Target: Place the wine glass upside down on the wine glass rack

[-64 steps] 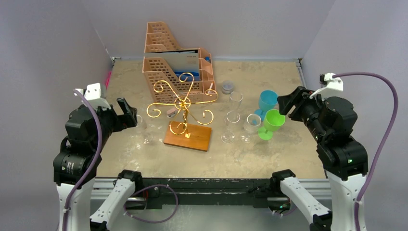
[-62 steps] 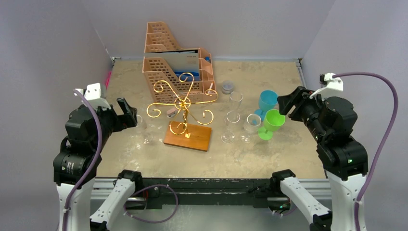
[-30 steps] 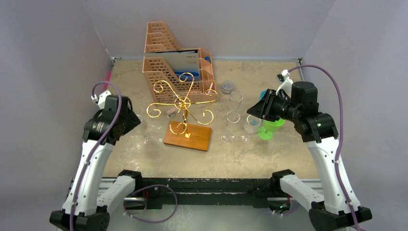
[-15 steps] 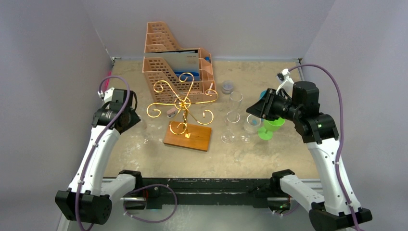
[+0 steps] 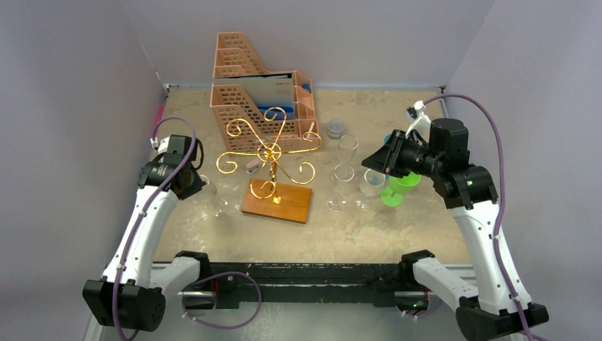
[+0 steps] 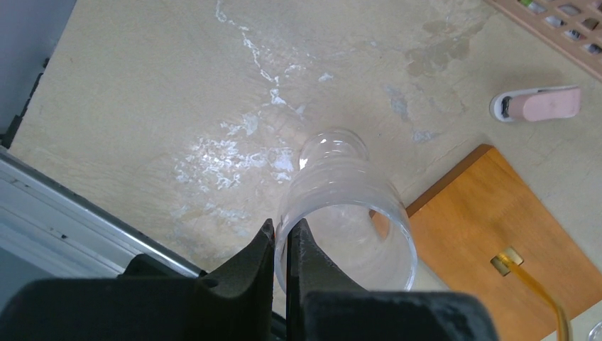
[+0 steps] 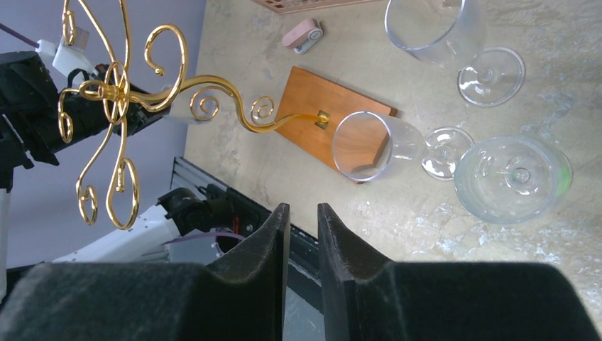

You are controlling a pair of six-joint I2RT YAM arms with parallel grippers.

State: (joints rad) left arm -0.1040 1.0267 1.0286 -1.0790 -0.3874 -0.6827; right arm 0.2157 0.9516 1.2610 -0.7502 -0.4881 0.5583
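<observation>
Near-left part of the desk [image 5: 213, 245]: my left tool [image 6: 280, 231] is pinched nearly closed on the wine glass [image 6: 348, 213], with the rim wall caught between its two fingers. The glass is mouth-up and foot-down, not inverted. I cannot tell whether the foot sits on the desk or just above it. It is toward the left edge, just left of the rack's wooden base [image 5: 278, 202] and apart from it.

Middle of the desk: the wine glass rack [image 5: 272, 151] stands upright, gold scrolls spreading from its post. I see nothing hanging on them. A small pink clip [image 6: 536, 104] lies just beyond the base.

Right side: my right tool [image 7: 302, 209] hovers above the desk, its fingers drawn almost together with a thin slit between them and nothing in it. Below it are three clear glasses [image 5: 343, 181], with a green goblet [image 5: 402, 180] and a blue cup [image 5: 395, 146] nearer the right edge.

Far edge: a small grey jar [image 5: 336, 128], and a peach perforated organizer [image 5: 245, 99] behind the rack.
</observation>
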